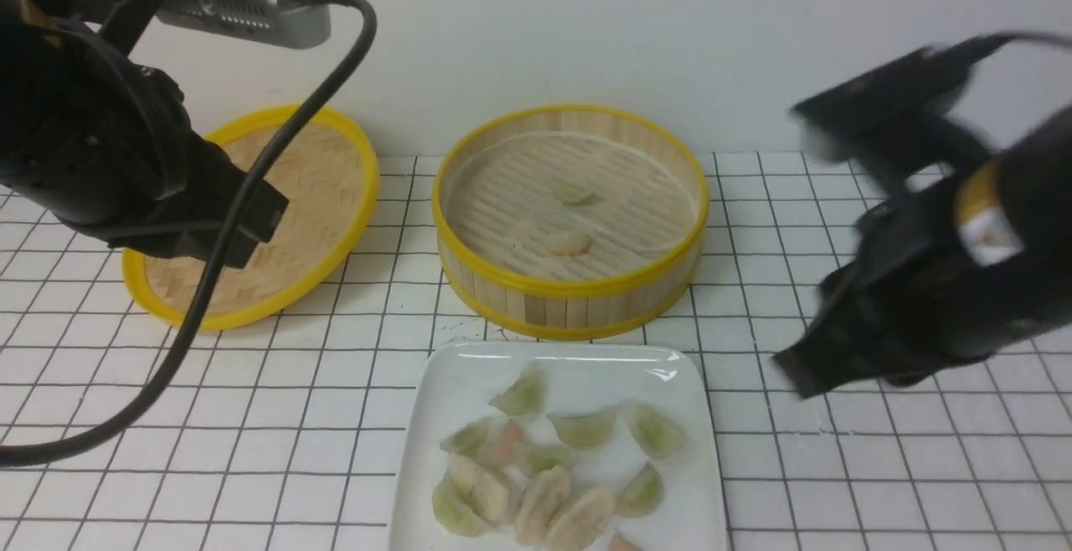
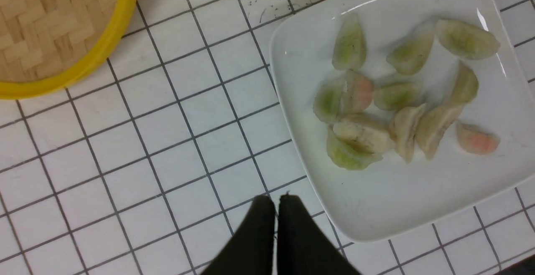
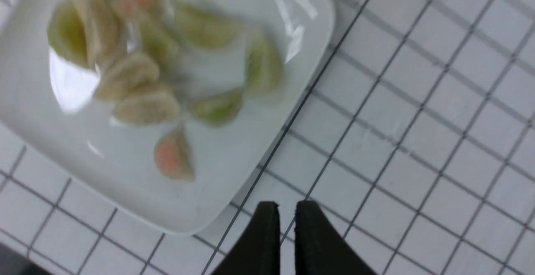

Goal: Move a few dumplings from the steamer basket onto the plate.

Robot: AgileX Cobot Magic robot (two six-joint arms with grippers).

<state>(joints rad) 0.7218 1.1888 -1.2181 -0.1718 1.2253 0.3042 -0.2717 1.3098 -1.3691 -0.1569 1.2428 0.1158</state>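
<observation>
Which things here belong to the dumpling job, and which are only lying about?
For the job: dumplings, steamer basket, plate.
Lying about: woven lid, on the robot's left of the steamer basket.

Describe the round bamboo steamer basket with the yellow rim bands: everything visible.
The round bamboo steamer basket stands upright and uncovered on the white tiled table, mid-scene. It has a deep wall of pale vertical slats, yellow bands at the top and bottom rims, and a slatted floor. It is nearly empty: one pale green dumpling and one pinkish-orange dumpling lie apart on its floor.
</observation>
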